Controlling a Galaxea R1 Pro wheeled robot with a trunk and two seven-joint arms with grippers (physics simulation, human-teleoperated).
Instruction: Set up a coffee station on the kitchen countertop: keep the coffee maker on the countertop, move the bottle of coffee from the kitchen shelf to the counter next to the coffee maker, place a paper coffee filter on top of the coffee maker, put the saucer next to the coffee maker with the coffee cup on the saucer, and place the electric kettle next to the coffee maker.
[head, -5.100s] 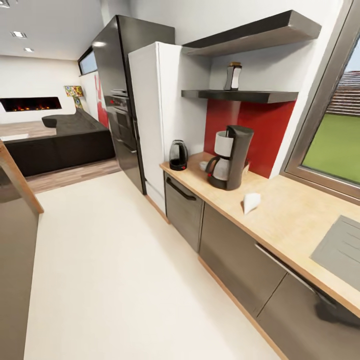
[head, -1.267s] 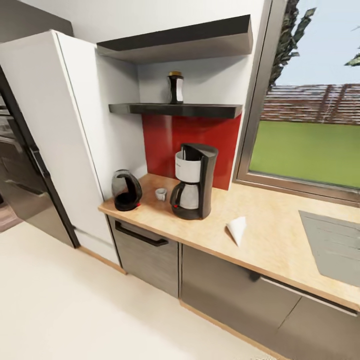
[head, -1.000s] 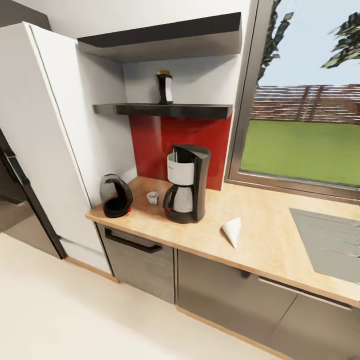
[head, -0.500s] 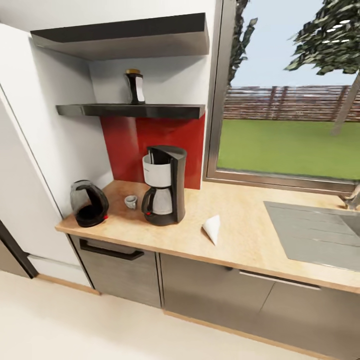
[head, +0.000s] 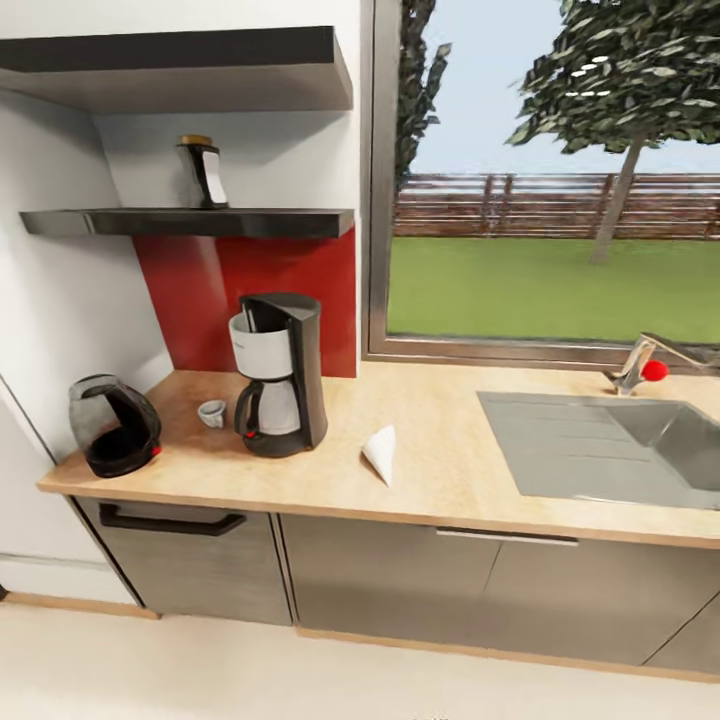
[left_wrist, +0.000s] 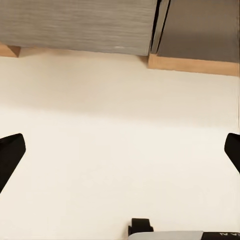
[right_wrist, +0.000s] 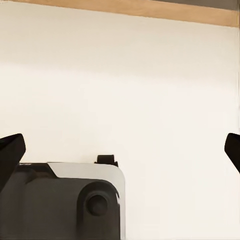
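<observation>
standing in front of the kitchen countertop (head: 450, 470), both arms hang low, left gripper (left_wrist: 120, 150) and right gripper (right_wrist: 120, 150) spread wide over bare floor. bottle of coffee (head: 203, 173) sits upright on the kitchen shelf (head: 190, 221), high and left of the coffee maker (head: 277, 373), so i'd guess the left arm is nearer.

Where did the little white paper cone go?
In the head view, the paper coffee filter lies on the kitchen countertop, between the coffee maker and the sink.

**Where our three cameras look**

Our head camera faces the kitchen countertop (head: 460, 480) squarely, from above and a little back. Both wrist cameras hang low, pointing down at the pale floor (left_wrist: 120, 150); with the head view they share the cabinet fronts (head: 390, 580).
</observation>
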